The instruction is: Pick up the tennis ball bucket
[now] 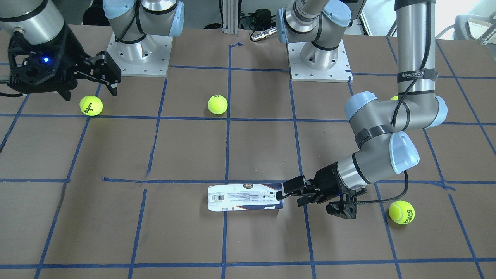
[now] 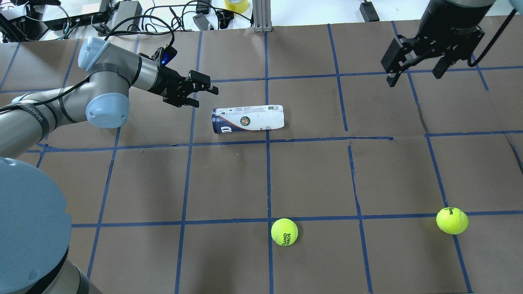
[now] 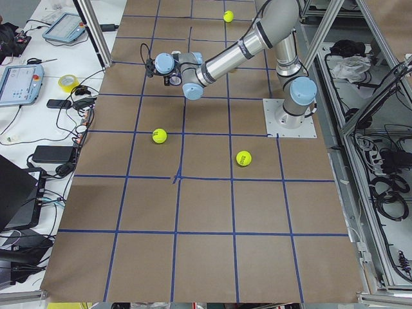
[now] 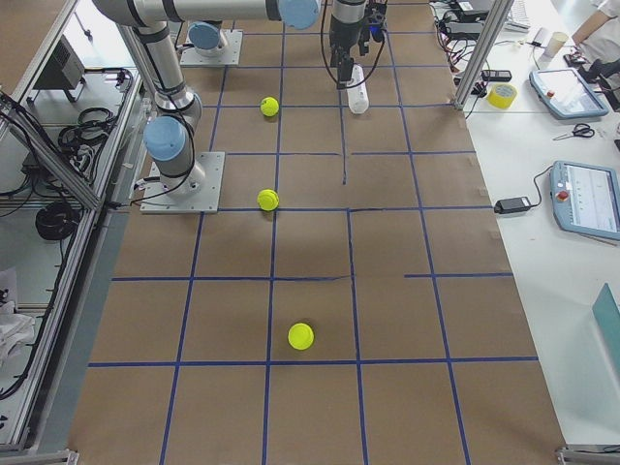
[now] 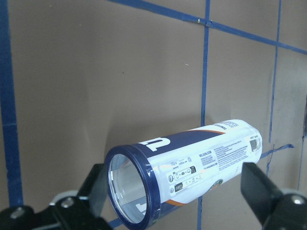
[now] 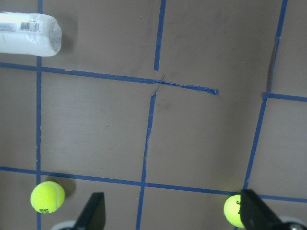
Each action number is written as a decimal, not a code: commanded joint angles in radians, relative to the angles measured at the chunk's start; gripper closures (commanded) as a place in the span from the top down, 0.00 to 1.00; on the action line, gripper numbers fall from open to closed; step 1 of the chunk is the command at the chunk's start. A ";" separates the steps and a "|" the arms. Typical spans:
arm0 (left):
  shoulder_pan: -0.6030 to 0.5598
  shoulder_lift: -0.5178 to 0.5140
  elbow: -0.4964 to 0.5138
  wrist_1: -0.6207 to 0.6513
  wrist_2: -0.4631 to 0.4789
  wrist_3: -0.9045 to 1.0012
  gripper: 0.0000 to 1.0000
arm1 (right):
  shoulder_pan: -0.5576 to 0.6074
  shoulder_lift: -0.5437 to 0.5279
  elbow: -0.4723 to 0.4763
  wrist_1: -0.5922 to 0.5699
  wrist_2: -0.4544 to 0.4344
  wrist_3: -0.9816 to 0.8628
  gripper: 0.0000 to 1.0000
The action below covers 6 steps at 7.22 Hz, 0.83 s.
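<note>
Bucket [image 2: 247, 118] lies on its side on the worktop [image 2: 310, 175], navy-rimmed end toward the left hand [image 2: 204, 96], which hovers just beside it, jaws apart. Right hand [image 2: 414, 78], jaws likewise apart, hangs well off.

The table [image 2: 310, 175] is covered with matt brown paper sheeting, lightly creased along the seams. Its blue tape [image 2: 267, 179] grid lines have a low sheen and are wrinkled at some crossings.

The tennis ball bucket [image 2: 247, 119], at 11 o'clock from the overhead view's centre, has a clear, smooth, glossy plastic wall. It carries a printed white and navy label and a navy plastic rim.

The near tennis ball [image 2: 284, 232] at 6 o'clock and the far tennis ball [image 2: 452, 220] at 4 o'clock are fuzzy, matt yellow-green felt.

The left gripper [image 2: 204, 93] and right gripper [image 2: 414, 76] are matt black plastic.

The left arm [image 2: 24, 122] has satin silver metal tubes and smooth pale blue plastic joint caps.

The base plate [image 1: 159, 64] is dull bare metal.
</note>
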<state>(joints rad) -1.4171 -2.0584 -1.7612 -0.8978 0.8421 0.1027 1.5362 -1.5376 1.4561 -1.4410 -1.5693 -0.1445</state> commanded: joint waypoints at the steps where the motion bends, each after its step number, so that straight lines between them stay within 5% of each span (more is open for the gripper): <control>1: -0.009 -0.026 -0.015 0.002 -0.032 0.003 1.00 | 0.065 -0.009 -0.003 -0.036 -0.003 0.167 1.00; 6: -0.039 -0.034 -0.035 0.002 -0.034 0.006 1.00 | 0.062 -0.013 0.016 -0.036 -0.015 0.275 1.00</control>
<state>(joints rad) -1.4522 -2.0914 -1.7936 -0.8958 0.8085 0.1085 1.5991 -1.5507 1.4692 -1.4761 -1.5744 0.1359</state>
